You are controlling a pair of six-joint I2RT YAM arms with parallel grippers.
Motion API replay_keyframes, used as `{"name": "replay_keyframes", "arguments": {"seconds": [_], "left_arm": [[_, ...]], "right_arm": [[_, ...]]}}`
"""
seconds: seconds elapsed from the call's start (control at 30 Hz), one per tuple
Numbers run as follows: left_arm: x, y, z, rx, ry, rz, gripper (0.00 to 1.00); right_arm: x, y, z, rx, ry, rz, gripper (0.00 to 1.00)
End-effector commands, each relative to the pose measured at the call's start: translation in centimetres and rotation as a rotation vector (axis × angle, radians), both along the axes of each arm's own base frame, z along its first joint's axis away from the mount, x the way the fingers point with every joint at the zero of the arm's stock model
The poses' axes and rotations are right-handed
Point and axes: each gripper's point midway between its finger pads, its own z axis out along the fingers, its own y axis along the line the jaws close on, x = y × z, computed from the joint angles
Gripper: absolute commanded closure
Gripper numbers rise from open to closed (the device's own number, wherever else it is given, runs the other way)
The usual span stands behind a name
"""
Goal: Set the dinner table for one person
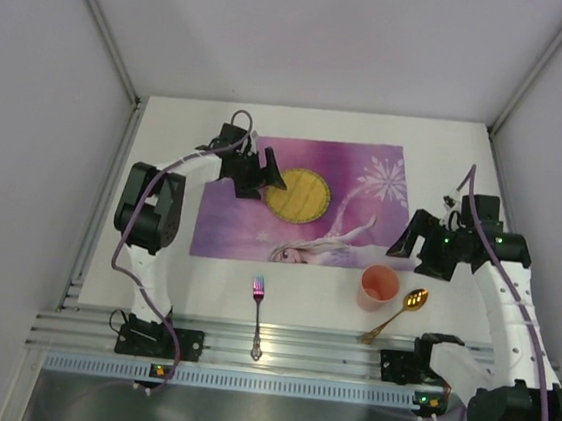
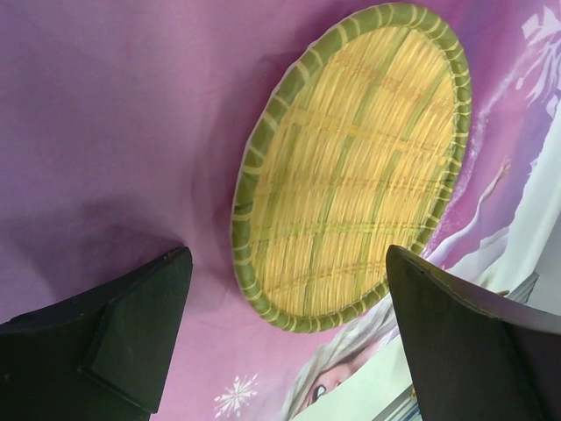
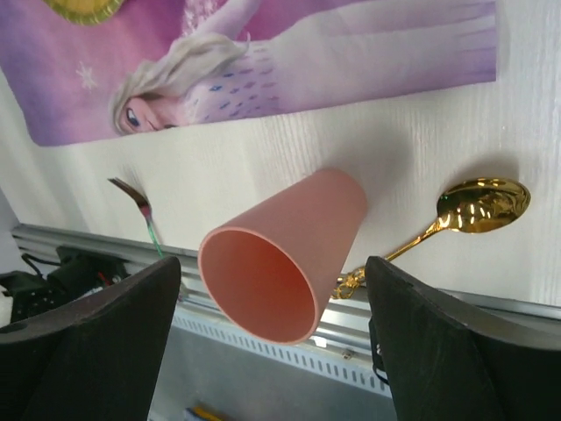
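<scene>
The dinner table (image 1: 438, 147) is a white top boxed in by walls (image 1: 32, 94) on the left, far and right sides, with a ribbed rail (image 1: 296, 358) along the near edge. The purple placemat (image 1: 229, 225) sits mid-table, with bare strips all round it; the near one is wider than the far one.

That near strip holds a fork (image 1: 258, 314) whose handle runs onto the rail, an upright pink cup (image 1: 379, 286) and, just beside it, a gold spoon (image 1: 401, 312).

The mat's print is snowflakes and a blonde cartoon girl.

The left gripper (image 2: 287, 254) hangs over the woven plate (image 1: 300, 194) on the mat, fingers spread and empty. The right gripper (image 3: 272, 263) is above the cup, fingers wide and clear of it.

Only the left wrist view shows the plate's yellow weave and green rim up close. The right wrist view catches just the fork's tines and part of its handle, while the top view shows the whole fork.
</scene>
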Motion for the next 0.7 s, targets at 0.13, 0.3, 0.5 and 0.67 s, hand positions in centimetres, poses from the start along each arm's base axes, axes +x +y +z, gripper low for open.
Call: {"name": "replay_keyframes", "arguments": {"seconds": [0.13, 0.3, 0.5, 0.67], "left_arm": [[1.0, 1.0, 5.0, 0.033, -0.071, 0.048, 0.03], [0.7, 1.3, 6.7, 0.035, -0.098, 0.064, 0.03], [-0.5, 2.2, 9.0, 0.053, -0.131, 0.078, 0.03], [-1.9, 3.1, 12.0, 0.078, -0.187, 0.081, 0.03]], "right_arm": [[-4.0, 0.3, -4.0, -0.09, 0.118, 0.051, 0.29], [-4.1, 0.5, -6.3, -0.123, 0.17, 0.059, 0.7], [-2.1, 0.8, -5.3, -0.172, 0.161, 0.091, 1.0], [3.6, 0.2, 4.4, -0.261, -0.013, 0.073, 1.0]]}}
